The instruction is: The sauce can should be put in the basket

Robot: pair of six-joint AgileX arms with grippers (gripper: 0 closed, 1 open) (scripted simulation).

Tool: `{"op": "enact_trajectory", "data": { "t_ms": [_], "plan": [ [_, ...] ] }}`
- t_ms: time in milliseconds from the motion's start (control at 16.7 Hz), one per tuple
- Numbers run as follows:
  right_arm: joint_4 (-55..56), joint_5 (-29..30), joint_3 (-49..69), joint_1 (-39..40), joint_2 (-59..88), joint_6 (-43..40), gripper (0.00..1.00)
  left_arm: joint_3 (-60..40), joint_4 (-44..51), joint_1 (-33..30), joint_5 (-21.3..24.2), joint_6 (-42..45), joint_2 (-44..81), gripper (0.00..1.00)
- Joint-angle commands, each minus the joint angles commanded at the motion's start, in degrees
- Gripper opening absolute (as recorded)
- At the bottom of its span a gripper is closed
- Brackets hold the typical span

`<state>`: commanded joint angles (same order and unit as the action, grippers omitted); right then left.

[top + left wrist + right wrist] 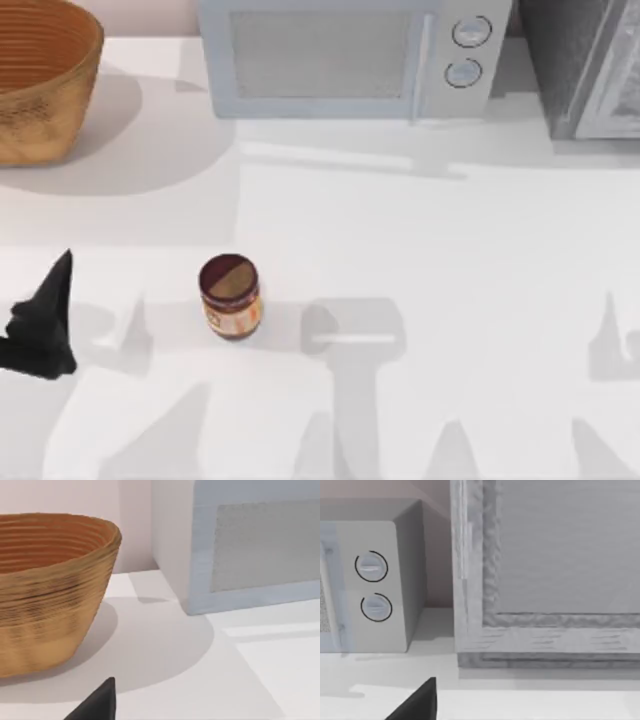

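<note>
Our left gripper (45, 320) sits at the near left edge of the white tabletop (450, 250); we cannot tell if its fingers are open. The sauce can (230, 296) stands upright just right of it. The basket (40, 80) waits far left, beside the microwave (350, 55).

Our sauce can (230, 297) well in front of the microwave (350, 55), basket (40, 85) to the microwave's left.
</note>
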<state>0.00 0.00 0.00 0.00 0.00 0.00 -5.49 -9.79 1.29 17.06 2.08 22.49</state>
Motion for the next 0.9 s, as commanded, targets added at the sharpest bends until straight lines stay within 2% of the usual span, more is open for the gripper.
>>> {"op": "enact_trajectory", "data": {
  "t_ms": [300, 900],
  "plan": [
    [0.00, 0.00, 0.00, 0.00, 0.00, 0.00, 1.00, -6.76, -11.02, 0.30, 17.16, 5.40, 22.42, 1.00],
    [0.00, 0.00, 0.00, 0.00, 0.00, 0.00, 1.00, -21.83, -35.60, 2.50, 52.50, 20.39, 75.23, 1.00]
  ]
}}
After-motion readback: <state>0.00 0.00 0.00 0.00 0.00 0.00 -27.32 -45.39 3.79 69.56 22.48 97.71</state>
